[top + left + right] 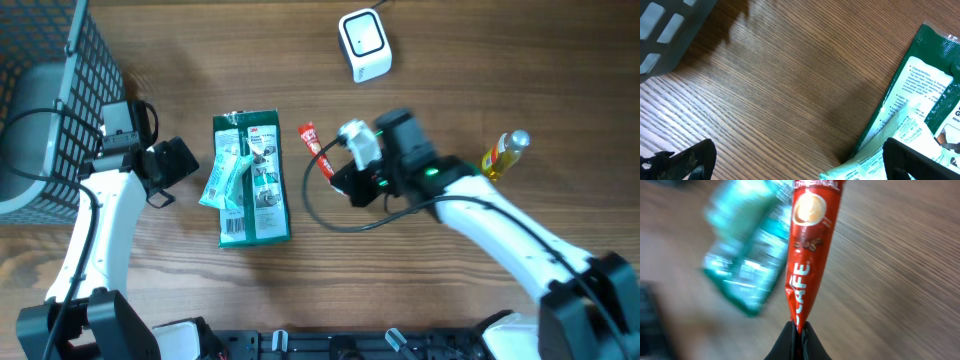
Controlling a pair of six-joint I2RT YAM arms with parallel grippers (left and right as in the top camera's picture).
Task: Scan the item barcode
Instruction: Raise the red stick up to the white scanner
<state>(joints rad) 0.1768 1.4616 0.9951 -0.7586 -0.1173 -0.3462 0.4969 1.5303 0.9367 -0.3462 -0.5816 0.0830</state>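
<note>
A red coffee sachet (316, 148) is the item in hand; my right gripper (336, 177) is shut on its lower end. In the right wrist view the sachet (807, 255) stretches away from the pinched fingertips of the right gripper (798, 330), above the wooden table. A white barcode scanner (363, 44) stands at the back, a little right of the sachet. My left gripper (172, 176) is open just left of the green packets (252, 180). In the left wrist view the left gripper (800, 167) holds nothing, and its right finger (912, 162) is over the pale packet (890, 145).
A dark plastic basket (50, 100) fills the back left corner. A pale green packet (225, 175) lies on a larger dark green one at centre left. A yellow bottle (503, 153) lies at the right. A black cable (310, 210) loops below the right gripper.
</note>
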